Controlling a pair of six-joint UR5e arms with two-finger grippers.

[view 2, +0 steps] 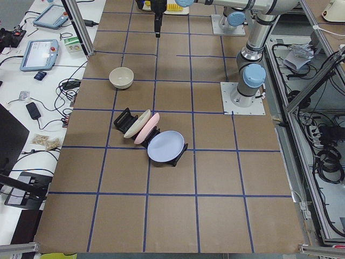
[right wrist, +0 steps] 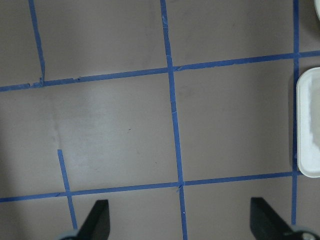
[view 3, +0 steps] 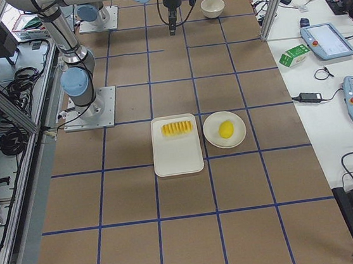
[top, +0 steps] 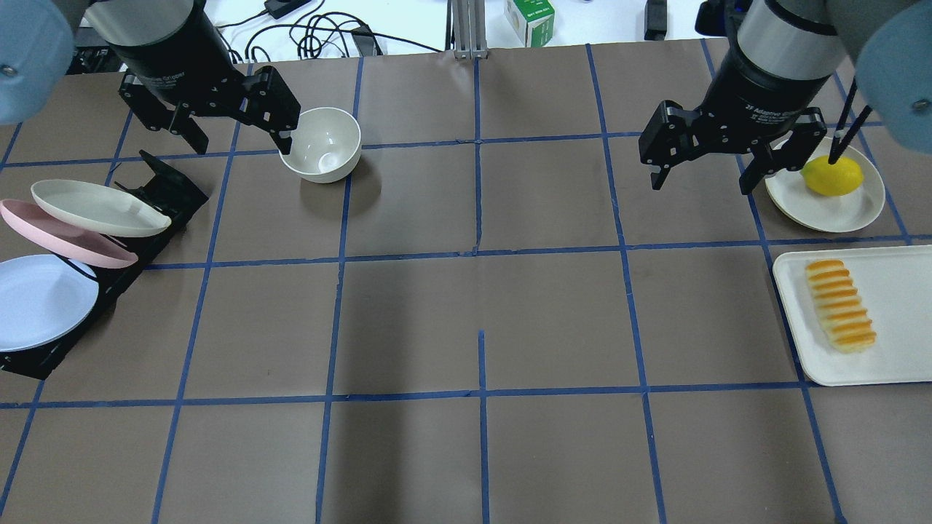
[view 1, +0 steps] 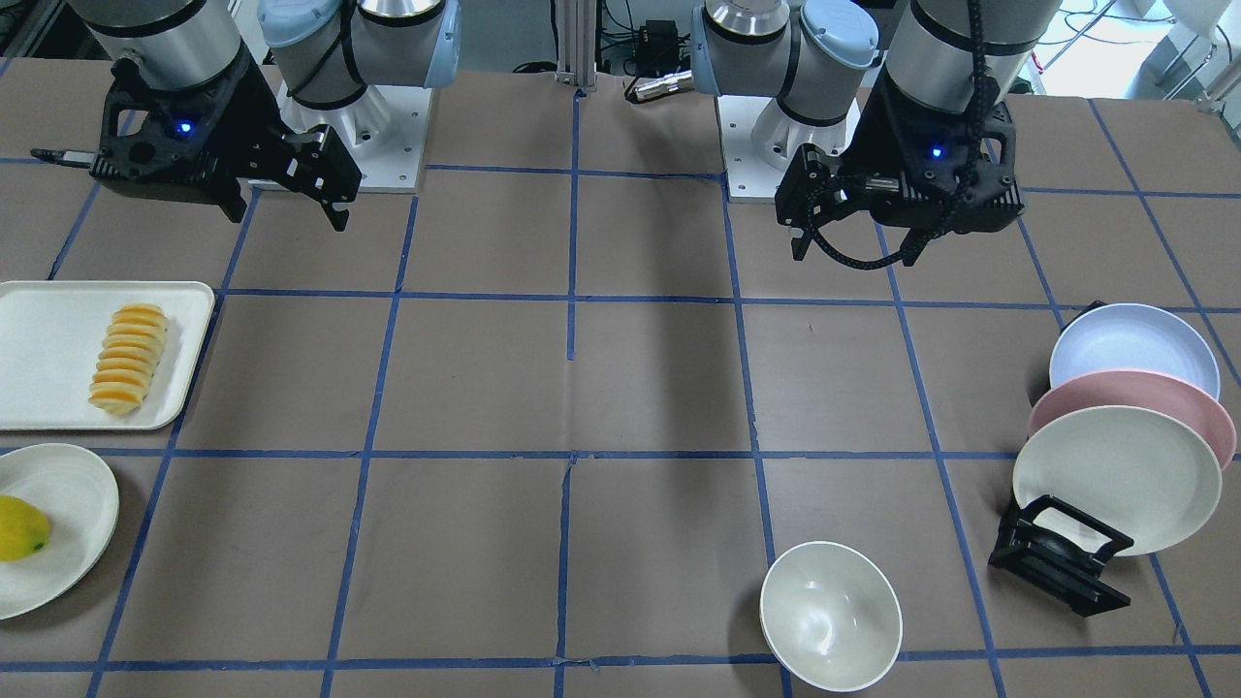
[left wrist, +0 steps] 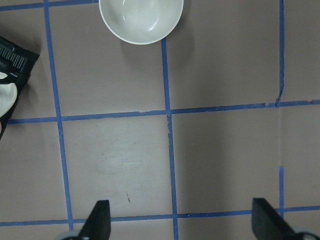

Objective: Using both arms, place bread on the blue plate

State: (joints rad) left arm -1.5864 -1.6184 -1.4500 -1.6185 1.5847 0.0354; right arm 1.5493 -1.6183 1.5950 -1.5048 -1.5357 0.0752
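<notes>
The bread (top: 839, 306), a ridged pale yellow loaf with orange-brown tops, lies on a white tray (top: 895, 306) at the table's right; it also shows in the front view (view 1: 129, 359). The blue plate (top: 40, 302) leans in a black rack at the far left, behind a pink plate (top: 65, 240) and a cream plate (top: 95, 207). It also shows in the front view (view 1: 1134, 344). My left gripper (top: 240, 142) hangs open and empty above the table beside a white bowl (top: 320, 144). My right gripper (top: 700, 182) hangs open and empty, left of the tray.
A yellow lemon (top: 832, 175) sits on a cream plate (top: 859, 211) just beyond the tray. The black rack (view 1: 1062, 557) holds the three plates tilted. The left wrist view shows the bowl (left wrist: 141, 17); the right wrist view shows the tray's edge (right wrist: 307, 125).
</notes>
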